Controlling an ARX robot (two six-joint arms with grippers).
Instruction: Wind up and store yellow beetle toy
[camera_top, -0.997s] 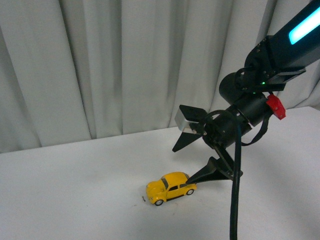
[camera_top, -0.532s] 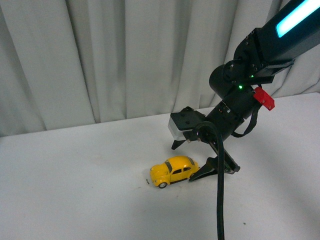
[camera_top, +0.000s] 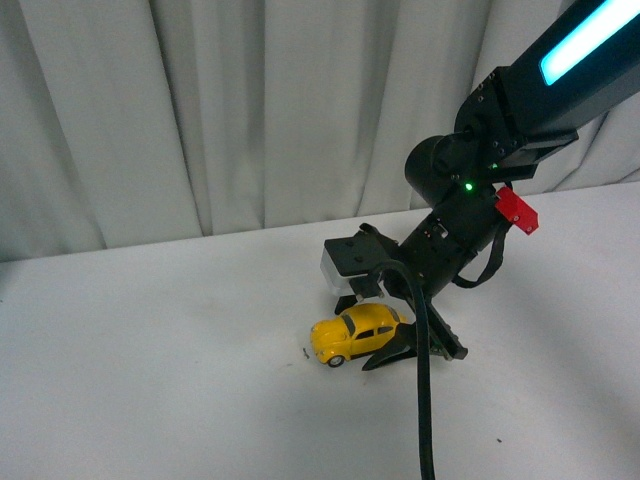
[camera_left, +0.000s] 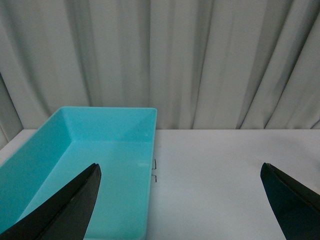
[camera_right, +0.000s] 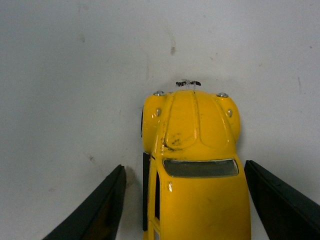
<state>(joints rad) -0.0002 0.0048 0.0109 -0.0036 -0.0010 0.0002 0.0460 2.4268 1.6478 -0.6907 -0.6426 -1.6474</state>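
My right gripper (camera_top: 358, 333) straddles the yellow beetle toy (camera_top: 343, 338), jaws spread; a skewed squeeze could squirt it away.

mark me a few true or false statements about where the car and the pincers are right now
1. The right pincer sits open, one finger on each side of the yellow beetle toy. True.
2. The toy lies on its roof. False: it stands on its wheels on the white table.
3. The toy is inside the teal bin. False: the visible part of the bin holds nothing.
4. The left pincer is open and empty. True.
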